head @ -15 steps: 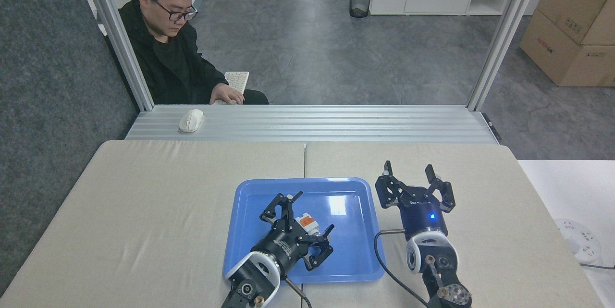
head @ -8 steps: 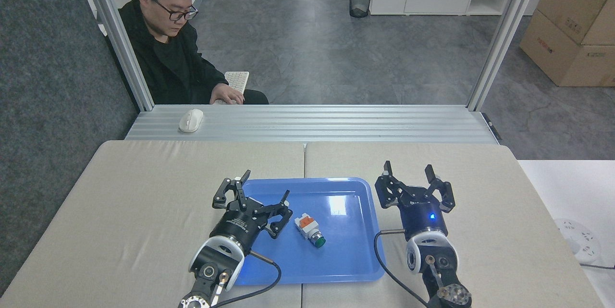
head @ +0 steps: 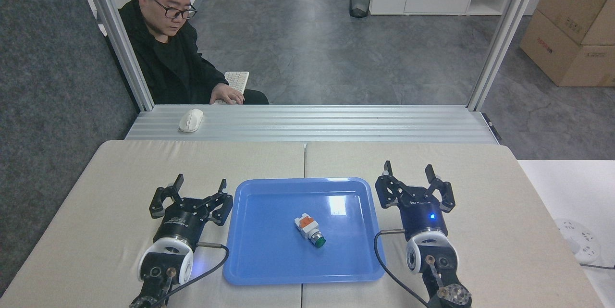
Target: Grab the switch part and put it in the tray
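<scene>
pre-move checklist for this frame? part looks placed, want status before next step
1. Switch part inside the tray: ok, lying on its side near the middle.
2. Part free of both grippers: ok, neither touches it.
3. Left gripper open and off the tray: ok, over the table left of the rim.
4. Right gripper open and off the tray: ok, just right of the rim.
5. Tray flat on the table: ok, no visible tilt.
6. Person away from the arms: ok, seated beyond the table, hand on a keyboard.
</scene>
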{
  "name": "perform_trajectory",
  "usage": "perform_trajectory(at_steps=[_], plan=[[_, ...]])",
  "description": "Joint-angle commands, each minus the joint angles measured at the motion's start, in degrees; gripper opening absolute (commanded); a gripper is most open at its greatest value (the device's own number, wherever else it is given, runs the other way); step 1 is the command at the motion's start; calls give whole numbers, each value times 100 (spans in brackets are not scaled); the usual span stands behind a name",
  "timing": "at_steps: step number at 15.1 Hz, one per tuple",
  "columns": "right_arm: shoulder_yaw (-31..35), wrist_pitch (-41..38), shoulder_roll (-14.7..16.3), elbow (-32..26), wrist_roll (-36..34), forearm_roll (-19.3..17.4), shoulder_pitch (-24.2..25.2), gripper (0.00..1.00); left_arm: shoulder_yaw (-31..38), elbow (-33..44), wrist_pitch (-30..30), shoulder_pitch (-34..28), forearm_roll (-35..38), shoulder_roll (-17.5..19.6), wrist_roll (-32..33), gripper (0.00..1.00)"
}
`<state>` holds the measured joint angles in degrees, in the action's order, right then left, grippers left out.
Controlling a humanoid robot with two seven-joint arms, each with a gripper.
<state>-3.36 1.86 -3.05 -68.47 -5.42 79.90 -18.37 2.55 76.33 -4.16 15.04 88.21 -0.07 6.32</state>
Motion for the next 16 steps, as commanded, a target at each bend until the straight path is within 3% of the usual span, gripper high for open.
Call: perform_trajectory(at_steps=[1,5,8,13,16], plan=[[2,-2,-3,0,-3,0,0,100,694,-40,-24,-1,-1306,305,-209,99],[2,-2,-3,0,-3,0,0,100,615,-40,-59,-45,-1193,341,-342,99],[2,-2,-3,0,6,0,0,100,606,-48,-15,-62,-334,323,-623,99],[2,-2,-11,0,-3,0,0,100,615,47,-6,-71,-304,253,-641,99],[2,-2,-11,0,6,0,0,100,562,521,-15,-238,-304,122,-571,99]])
